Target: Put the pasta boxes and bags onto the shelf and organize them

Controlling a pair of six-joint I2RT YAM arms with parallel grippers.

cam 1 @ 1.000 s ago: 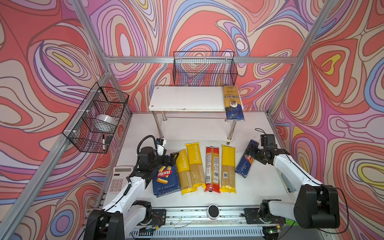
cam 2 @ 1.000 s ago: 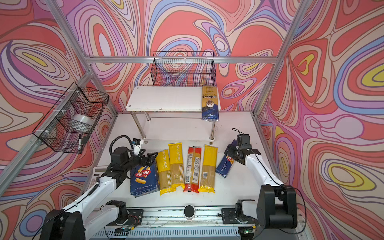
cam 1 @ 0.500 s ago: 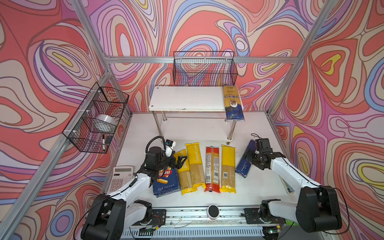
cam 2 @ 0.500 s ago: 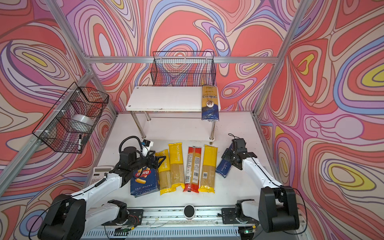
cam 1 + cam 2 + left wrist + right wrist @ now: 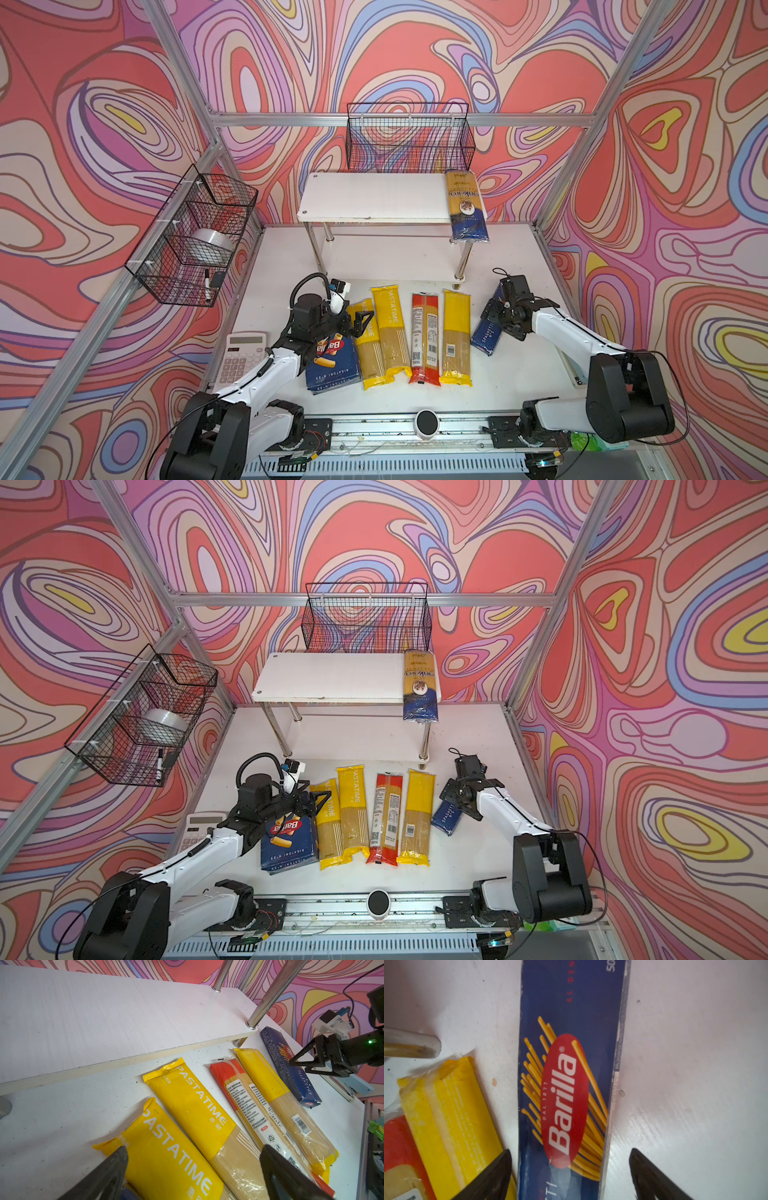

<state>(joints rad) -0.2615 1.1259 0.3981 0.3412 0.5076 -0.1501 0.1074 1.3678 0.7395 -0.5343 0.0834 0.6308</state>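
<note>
My left gripper (image 5: 355, 320) (image 5: 194, 1154) hangs open over the far end of the leftmost yellow bag (image 5: 365, 345) (image 5: 166, 1147), beside the wide rigatoni box (image 5: 332, 365). Two more yellow bags (image 5: 388, 328) (image 5: 456, 340) and a red bag (image 5: 424, 336) lie in the same row. My right gripper (image 5: 500, 322) (image 5: 570, 1152) is open, one finger on each side of the narrow spaghetti box (image 5: 488, 332) (image 5: 566, 1064), with gaps on both sides. A gold-and-navy bag (image 5: 465, 208) lies on the right end of the shelf's (image 5: 374, 195) top board, overhanging its front edge.
A white calculator (image 5: 243, 357) lies left of the rigatoni box. A black wire basket (image 5: 409, 137) hangs behind the shelf. Another basket (image 5: 195, 232) on the left wall holds a tape roll and a marker. The shelf's chrome legs (image 5: 270, 995) stand just behind the row.
My left gripper has swung right, from over the rigatoni box to the leftmost yellow bag. My right gripper has slid along the spaghetti box toward the table's front and opened a little wider.
</note>
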